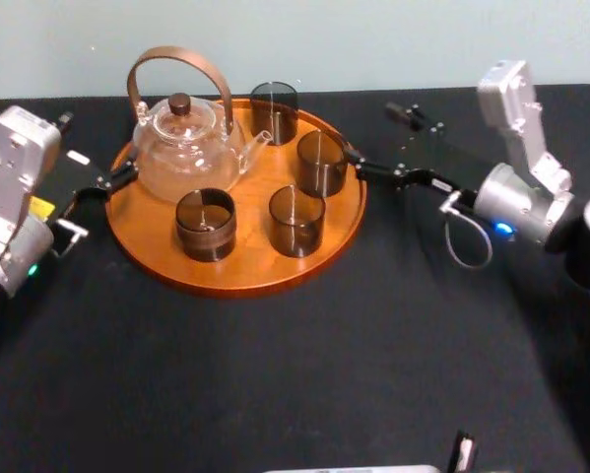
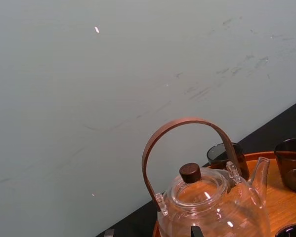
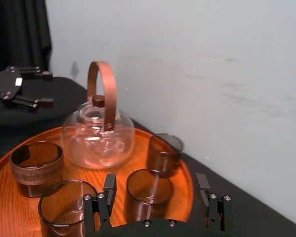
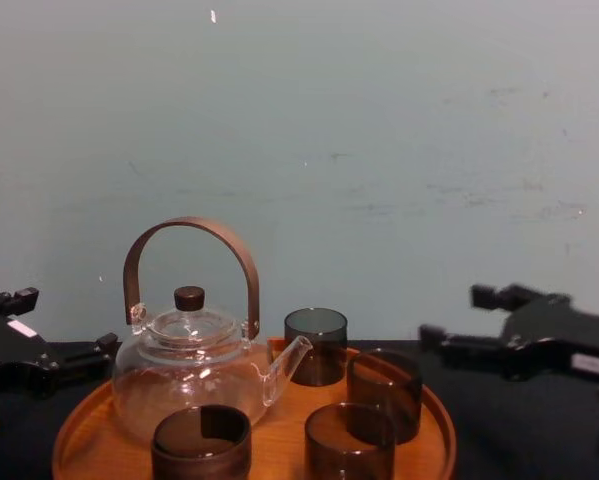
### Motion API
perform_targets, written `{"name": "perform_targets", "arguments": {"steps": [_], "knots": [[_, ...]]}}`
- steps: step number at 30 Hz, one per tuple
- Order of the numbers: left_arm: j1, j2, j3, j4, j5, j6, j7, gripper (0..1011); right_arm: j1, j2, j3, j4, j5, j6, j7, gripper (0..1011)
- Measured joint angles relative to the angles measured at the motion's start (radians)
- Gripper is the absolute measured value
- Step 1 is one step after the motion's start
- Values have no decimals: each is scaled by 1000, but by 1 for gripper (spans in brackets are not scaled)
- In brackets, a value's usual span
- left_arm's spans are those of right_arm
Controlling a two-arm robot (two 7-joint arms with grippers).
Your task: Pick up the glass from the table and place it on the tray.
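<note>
Head view reference: the right hand (image 1: pixel 376 138) is positioned at the right edge of the tray (image 1: pixel 237 286), fully spread and holding nothing. In the right wrist view its fingers (image 3: pixel 109 186) are seen wide apart, with the glass (image 3: pixel 148 190) just ahead of them. The glass stands upright on the right side of the tray, so placement is judged complete and only withdrawal is judged to remain. Whether the nearer fingertip touches the glass wall cannot be determined. The left hand (image 1: pixel 96 148) is likewise wide open and empty, held over the table (image 1: pixel 324 374) with one fingertip just beside the tray's left rim. Hazards: if the right hand is swung sideways rather than drawn straight back, the glass could be caught by the nearer finger. It could then be tipped, or pushed into the front-centre glass (image 1: pixel 296 221), which stands near it. A low retreat could hook the raised rim and shift the whole tray. A forward motion of the left hand could nudge the tray or strike the teapot (image 1: pixel 186 148). Contents: the tray carries the lidded clear teapot on its left and four smoked glasses: the glass, a rear glass (image 1: pixel 275 110), the front-centre glass and a front-left glass (image 1: pixel 206 225). All are upright, and no liquid is seen in any of them.
</note>
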Motion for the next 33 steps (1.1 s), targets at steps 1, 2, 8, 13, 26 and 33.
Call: {"name": "perform_targets", "arguments": {"steps": [1, 2, 8, 13, 26, 33], "knots": [[0, 0, 0, 0, 0, 0, 0, 1001, -16, 10, 6, -26, 1, 2, -12, 1002], [0, 0, 0, 0, 0, 0, 0, 1001, -31, 18, 13, -49, 1, 4, -24, 1002], [0, 0, 0, 0, 0, 0, 0, 1001, -149, 77, 84, -194, 25, 2, -92, 1002], [0, 0, 0, 0, 0, 0, 0, 1001, -240, 110, 144, -276, 35, -11, -139, 1002], [0, 0, 0, 0, 0, 0, 0, 1001, -376, 115, 282, -335, 36, -40, -227, 1002], [0, 0, 0, 0, 0, 0, 0, 1001, -385, 106, 295, -329, 18, -39, -249, 1002]]}}
